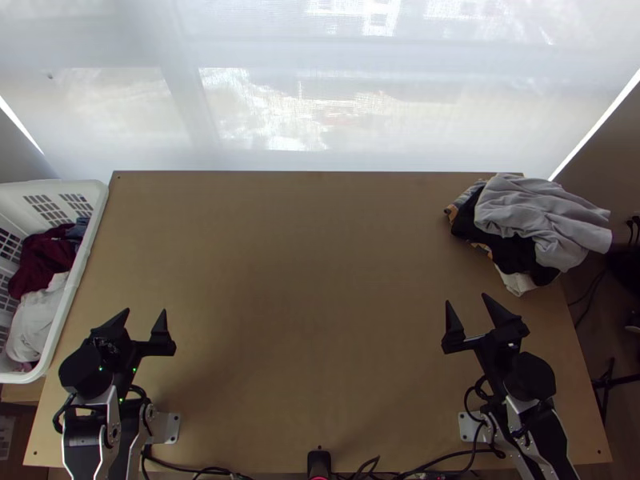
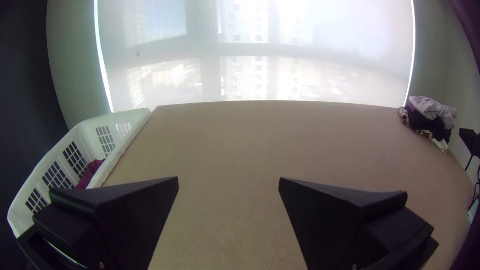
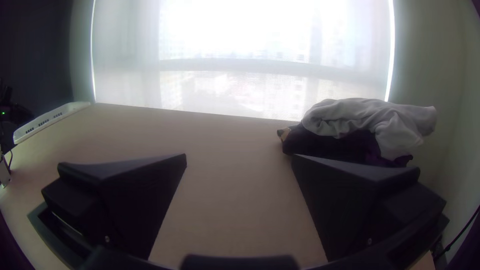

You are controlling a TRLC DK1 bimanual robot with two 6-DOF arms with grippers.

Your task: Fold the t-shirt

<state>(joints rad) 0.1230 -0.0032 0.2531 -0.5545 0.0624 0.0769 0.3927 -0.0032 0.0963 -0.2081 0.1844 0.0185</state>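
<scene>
A bunched grey cloth [image 1: 540, 216] lies on top of a black cloth [image 1: 512, 250] in a pile at the table's far right; whether one is a t-shirt I cannot tell. My left gripper [image 1: 145, 310] is open above the table's near left, well away from the pile. On the near right, my right gripper [image 1: 468, 300] stands open, nearer the camera than the pile. Nothing is between the fingers of the left gripper [image 2: 228, 181] or the right gripper [image 3: 239, 157]. The grey cloth [image 3: 370, 120] shows beyond one right finger.
A white basket [image 1: 84, 276] with dark red and pale cloths stands at the table's left edge. The wooden table [image 1: 304, 280] spreads between the arms. Cables [image 1: 448, 458] run along its near edge, and a blind-covered window [image 1: 336, 96] is behind it.
</scene>
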